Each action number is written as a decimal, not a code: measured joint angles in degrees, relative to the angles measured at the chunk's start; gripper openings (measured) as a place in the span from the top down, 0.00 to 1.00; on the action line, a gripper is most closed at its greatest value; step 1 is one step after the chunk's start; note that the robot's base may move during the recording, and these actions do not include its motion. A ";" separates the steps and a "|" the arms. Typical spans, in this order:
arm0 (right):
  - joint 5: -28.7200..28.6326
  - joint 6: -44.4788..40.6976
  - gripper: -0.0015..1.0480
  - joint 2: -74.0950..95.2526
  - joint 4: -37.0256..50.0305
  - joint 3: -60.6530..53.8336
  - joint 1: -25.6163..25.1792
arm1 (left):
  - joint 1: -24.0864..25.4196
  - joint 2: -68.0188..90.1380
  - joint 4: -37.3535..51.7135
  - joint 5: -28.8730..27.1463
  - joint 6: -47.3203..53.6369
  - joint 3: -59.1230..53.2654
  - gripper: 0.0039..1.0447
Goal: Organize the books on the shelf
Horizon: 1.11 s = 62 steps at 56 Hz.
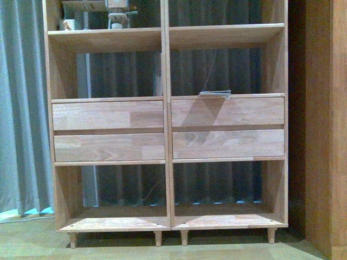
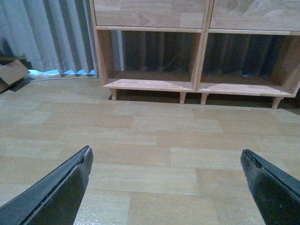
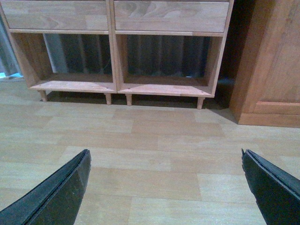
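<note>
The light wood shelf [image 1: 167, 130] fills the front view, with two columns of open compartments and four drawer fronts at mid height. A thin book [image 1: 214, 93] lies flat on the board just above the right drawers, and only its pale grey edge shows. No other book is in view. My left gripper [image 2: 165, 153] is open over the bare wood floor, well short of the shelf's [image 2: 197, 51] bottom compartments. My right gripper [image 3: 165, 153] is also open over the floor, facing the shelf's [image 3: 115, 51] lower right bay. Both hold nothing. Neither arm appears in the front view.
A white object [image 1: 119, 16] and a small item [image 1: 68, 24] sit in the top left compartment. A brown wooden cabinet [image 3: 272, 61] stands close to the shelf's right side. Grey curtains [image 1: 24, 108] hang behind and to the left. A cardboard piece [image 2: 11, 72] lies on the floor at left.
</note>
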 joint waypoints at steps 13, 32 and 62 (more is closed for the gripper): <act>0.00 0.00 0.07 0.00 0.00 0.00 0.00 | 0.00 0.00 0.00 0.00 0.00 0.00 0.07; -0.02 0.00 0.07 0.00 0.00 0.00 0.00 | 0.00 0.00 0.00 0.00 0.00 0.00 0.07; 0.00 -0.02 0.07 0.00 0.00 0.00 0.00 | 0.00 0.00 0.00 0.04 0.00 0.00 0.07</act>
